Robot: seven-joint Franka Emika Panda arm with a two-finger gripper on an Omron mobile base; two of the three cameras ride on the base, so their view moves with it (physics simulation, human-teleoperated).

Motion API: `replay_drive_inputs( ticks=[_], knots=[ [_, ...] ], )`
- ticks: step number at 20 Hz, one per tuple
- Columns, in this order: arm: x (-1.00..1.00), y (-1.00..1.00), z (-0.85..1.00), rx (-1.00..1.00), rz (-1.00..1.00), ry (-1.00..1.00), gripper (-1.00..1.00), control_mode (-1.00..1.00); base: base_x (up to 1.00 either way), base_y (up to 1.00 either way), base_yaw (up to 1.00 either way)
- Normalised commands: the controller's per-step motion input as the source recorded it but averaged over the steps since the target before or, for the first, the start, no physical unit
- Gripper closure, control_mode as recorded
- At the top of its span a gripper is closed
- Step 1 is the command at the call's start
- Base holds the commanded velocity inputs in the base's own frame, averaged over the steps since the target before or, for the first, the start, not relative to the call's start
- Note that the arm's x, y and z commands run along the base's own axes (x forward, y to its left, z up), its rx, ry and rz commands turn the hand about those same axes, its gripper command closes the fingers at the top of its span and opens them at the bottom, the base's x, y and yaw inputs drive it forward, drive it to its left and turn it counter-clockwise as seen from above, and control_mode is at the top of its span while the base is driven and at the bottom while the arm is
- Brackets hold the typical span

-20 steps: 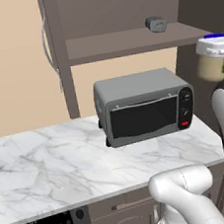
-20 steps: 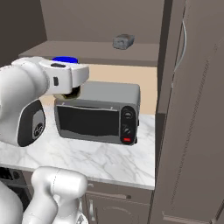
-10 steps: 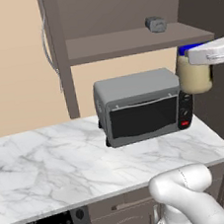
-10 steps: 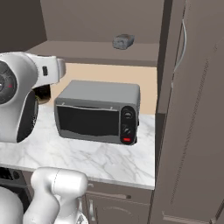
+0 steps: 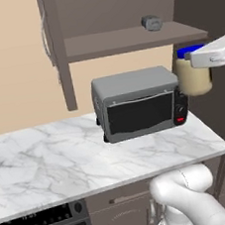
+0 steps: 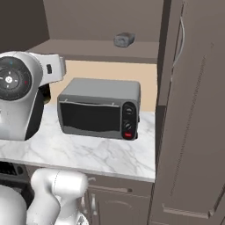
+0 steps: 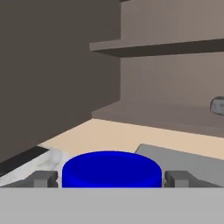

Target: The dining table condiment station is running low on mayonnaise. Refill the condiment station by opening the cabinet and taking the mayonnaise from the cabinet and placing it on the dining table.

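While tool (image 7: pixel 111 178) grips mayonnaise (image 5: pixel 194 74) (blue lid up), toaster oven (image 5: pixel 138 103) behind.

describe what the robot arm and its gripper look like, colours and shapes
The arm is glossy white with rounded, tube-like links. One joint shows a dark round cap carrying small coloured dots. The hand is a flat white block, and the gripper ends in two small, square grey fingertips.

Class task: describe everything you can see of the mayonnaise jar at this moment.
The mayonnaise is a small round jar with a smooth cream-beige body and a dark blue screw lid. It is upright in the air, in front of the counter and toaster oven. The gripper holds it, its fingers on either side of the lid.
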Motion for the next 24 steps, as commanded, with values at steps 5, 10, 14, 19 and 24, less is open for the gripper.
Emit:
replay_drive_inputs(
  ticks=[5, 10, 14, 19, 24],
  knots=[
    [0.0, 0.0, 0.0, 0.0, 0.0, 0.0, 1.0, 1.0, -0.84, 0.24, -0.2],
    [0.0, 0.0, 0.0, 0.0, 0.0, 0.0, 1.0, 1.0, -0.7, 0.04, -0.43],
    [0.0, 0.0, 0.0, 0.0, 0.0, 0.0, 1.0, 1.0, -0.33, 0.01, -0.7],
    [0.0, 0.0, 0.0, 0.0, 0.0, 0.0, 1.0, 1.0, -0.29, 0.0, -0.77],
    [0.0, 0.0, 0.0, 0.0, 0.0, 0.0, 1.0, 1.0, -0.43, 0.0, -0.8]
  ],
)
